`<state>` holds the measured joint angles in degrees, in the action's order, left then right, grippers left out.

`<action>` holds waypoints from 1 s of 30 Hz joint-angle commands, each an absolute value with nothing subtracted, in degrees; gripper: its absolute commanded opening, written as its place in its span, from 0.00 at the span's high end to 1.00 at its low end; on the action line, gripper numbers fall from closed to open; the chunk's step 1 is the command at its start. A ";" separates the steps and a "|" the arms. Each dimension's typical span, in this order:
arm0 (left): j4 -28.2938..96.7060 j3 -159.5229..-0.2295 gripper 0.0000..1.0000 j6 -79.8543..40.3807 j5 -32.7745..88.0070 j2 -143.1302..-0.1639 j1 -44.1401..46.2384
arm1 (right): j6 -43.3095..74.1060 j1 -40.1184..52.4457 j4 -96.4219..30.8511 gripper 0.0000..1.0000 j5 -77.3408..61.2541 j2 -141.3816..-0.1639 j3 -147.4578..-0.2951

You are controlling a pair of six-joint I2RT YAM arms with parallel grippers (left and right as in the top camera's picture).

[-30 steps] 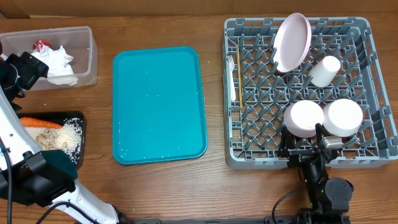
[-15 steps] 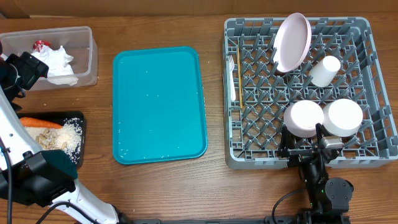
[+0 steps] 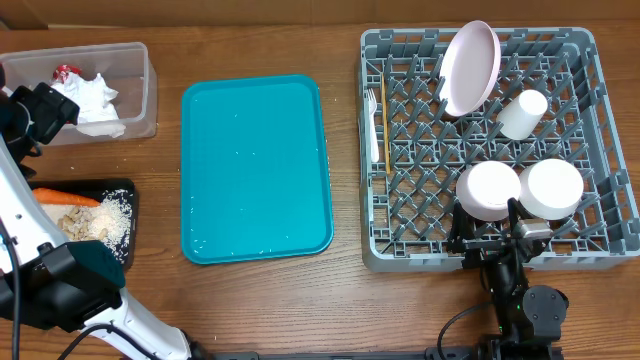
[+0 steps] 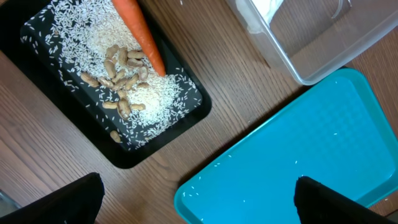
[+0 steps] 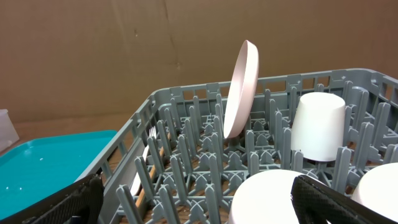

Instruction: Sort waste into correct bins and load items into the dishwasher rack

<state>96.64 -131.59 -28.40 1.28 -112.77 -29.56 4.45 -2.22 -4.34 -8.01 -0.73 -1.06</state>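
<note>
Nothing has moved in the last second: your rack (image 3: pixel 372 255) holds the plate (image 3: pixel 470 68), bowls (image 3: pixel 490 190), cup (image 3: pixel 523 114), fork (image 3: pixel 372 125) and stick (image 3: pixel 383 130). Left of the teal tray (image 3: pixel 255 170), the tub (image 3: pixel 150 90) holds napkin (image 3: pixel 95 105) and wrapper (image 3: pixel 67 72); the black tray (image 3: pixel 132 215) holds carrot (image 3: pixel 65 198), rice (image 3: pixel 115 225) and scraps (image 3: pixel 80 222). Your left gripper (image 4: pixel 196 205) and right gripper (image 5: pixel 196 202) gape wide, empty.

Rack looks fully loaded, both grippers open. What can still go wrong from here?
1. The plate stands on edge, tilted between pegs; a knock to the rack could tip it.
2. The right gripper sits open right by the left bowl; a careless retreat may nudge it.
3. White specks lie on the teal tray, possibly missed rice.
</note>
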 commanded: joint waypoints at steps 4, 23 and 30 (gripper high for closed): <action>96.38 -127.66 0.00 -28.75 1.06 -108.88 -24.32 | 4.08 -2.44 -4.16 0.00 -7.33 -0.14 -0.47; 89.69 -94.41 0.00 -28.73 1.06 -73.32 0.97 | 4.08 -2.44 -4.16 0.00 -7.33 -0.14 -0.47; 87.22 -87.22 0.00 -28.34 -2.63 -62.04 2.76 | 4.05 -2.44 -4.16 0.00 -7.35 -0.16 -0.47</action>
